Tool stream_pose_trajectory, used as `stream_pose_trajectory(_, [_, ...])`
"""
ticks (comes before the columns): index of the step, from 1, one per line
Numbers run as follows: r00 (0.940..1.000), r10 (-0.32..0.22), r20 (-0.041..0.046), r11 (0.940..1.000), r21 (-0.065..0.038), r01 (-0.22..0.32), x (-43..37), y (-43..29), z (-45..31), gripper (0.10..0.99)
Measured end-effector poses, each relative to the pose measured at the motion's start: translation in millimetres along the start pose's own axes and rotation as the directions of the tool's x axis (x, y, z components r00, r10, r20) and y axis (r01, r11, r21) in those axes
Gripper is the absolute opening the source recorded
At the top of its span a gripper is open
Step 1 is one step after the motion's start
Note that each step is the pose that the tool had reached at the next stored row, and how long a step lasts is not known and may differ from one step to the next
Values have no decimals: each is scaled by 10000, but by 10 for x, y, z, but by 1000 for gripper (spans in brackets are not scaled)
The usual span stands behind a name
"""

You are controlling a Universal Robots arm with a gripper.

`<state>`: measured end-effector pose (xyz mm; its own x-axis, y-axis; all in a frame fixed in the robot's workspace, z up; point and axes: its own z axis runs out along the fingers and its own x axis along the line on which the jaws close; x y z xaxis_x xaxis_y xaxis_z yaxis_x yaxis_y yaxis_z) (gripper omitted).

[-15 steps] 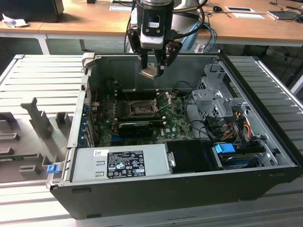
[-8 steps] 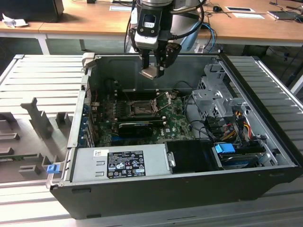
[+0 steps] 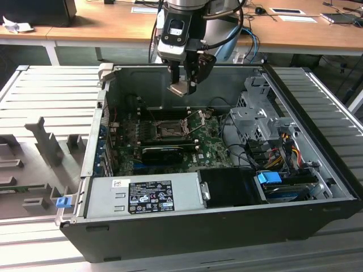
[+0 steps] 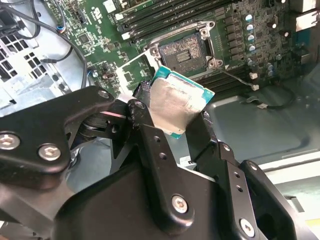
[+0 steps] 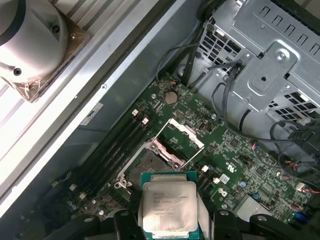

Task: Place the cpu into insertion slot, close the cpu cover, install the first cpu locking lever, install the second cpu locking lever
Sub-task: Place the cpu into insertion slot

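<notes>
The cpu [image 5: 167, 205] sits clamped between the two black fingers of the gripper [image 5: 170, 223], which press on opposite edges of it. In the first wrist view we see its pale metal face turned to the camera, with a thin teal edge around it. In the second wrist view the cpu [image 4: 177, 102] shows the same silver face, and one finger [image 4: 145, 117] bears against its side.

In the exterior view the gripper [image 3: 182, 89] hangs inside the open case [image 3: 170, 226], and the cpu [image 3: 180, 88] is in the air, tilted, well above the green board [image 3: 212, 150] and touching nothing but the fingers. We see the slot [image 3: 168, 129] below it on the board, with a long black card [image 3: 161, 152] just in front of it.

In the first wrist view the slot [image 5: 147, 165] lies uncovered, a dark square in a grey rim just past the held chip, and the cover [image 5: 184, 134] stands swung up off it on the far side. In the second wrist view the slot [image 4: 187, 49] lies beyond the cpu's far corner.

A grey power supply [image 3: 142, 195] fills the case's near side.
</notes>
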<state>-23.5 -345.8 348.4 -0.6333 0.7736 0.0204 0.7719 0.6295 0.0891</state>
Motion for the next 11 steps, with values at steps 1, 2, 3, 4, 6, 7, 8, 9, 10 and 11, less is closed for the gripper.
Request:
stream_pose_trajectory(1, [10000,1,0,10000,1,-1,0,-1,9,525])
stream_pose_trajectory(2, [10000,1,1,10000,1,-1,0,-2,19,525])
stream_pose_trajectory(3, [10000,1,1,10000,1,-1,0,-2,25,525])
stream_pose_trajectory(4, [10000,6,1,10000,1,-6,0,-2,28,525])
stream_pose_trajectory(6, [9999,143,15,9999,-1,-143,0,-3,32,525])
stream_pose_trajectory(7, [9991,431,40,9991,-9,-431,0,-3,36,525])
stream_pose_trajectory(8, [9984,559,52,9984,-12,-559,-1,-3,37,525])
stream_pose_trajectory(9, [9976,690,63,9976,-15,-690,-1,-4,39,525])
stream_pose_trajectory(10, [9951,986,89,9951,-22,-986,-1,-4,42,525])
stream_pose_trajectory(11, [9924,1223,110,9925,-30,-1223,-1,-4,45,525])
